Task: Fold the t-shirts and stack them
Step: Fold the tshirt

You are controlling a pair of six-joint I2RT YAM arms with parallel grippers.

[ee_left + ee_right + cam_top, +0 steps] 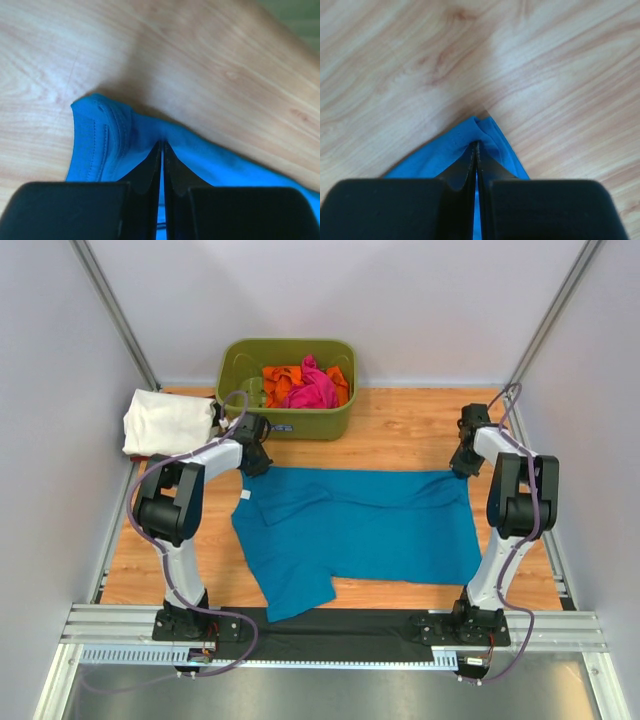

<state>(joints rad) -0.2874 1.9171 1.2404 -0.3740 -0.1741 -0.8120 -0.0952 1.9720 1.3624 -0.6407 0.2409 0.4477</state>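
Note:
The teal-blue t-shirt (360,525) lies spread on the wooden table, one sleeve pointing toward the near edge. My left gripper (256,462) is shut on its far left corner, by the collar. My right gripper (462,462) is shut on its far right corner (487,132). A folded white t-shirt (165,420) lies at the far left. Pink (315,385) and orange (285,380) t-shirts lie bunched in the tub.
The olive-green plastic tub (288,420) stands at the back of the table, just behind my left gripper. Grey walls close in both sides. A black strip and metal rails (330,630) run along the near edge by the arm bases.

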